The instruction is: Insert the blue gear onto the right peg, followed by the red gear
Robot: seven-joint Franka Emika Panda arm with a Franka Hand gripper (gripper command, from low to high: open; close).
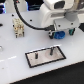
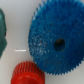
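The plate (image 1: 43,56), pale with a black frame, lies nearest in the exterior view and serves as the landmark. From it rises the right peg (image 1: 51,51), a thin dark pin, and nothing sits on that pin, so neither gear has been placed.

Just beyond the plate's far edge, toward the exterior view's right, the gripper (image 1: 57,35) hangs low over the white table (image 1: 15,65), with a patch of blue between its fingers. That patch is the blue gear (image 1: 60,35). Whether the fingers actually press on it or only straddle it I cannot tell at this size.

The wrist view looks straight down on the blue gear (image 2: 57,41), wide and toothed with its dark centre hole, and on the red gear (image 2: 27,73) lying just beside it, close to touching. Both appear to rest flat on the table.

Farther off than the plate, toward the exterior view's left, stands a small tan and black block (image 1: 18,27).

My reading is that the task is at its start: grasp, carry and seat the blue gear, then repeat for the red.
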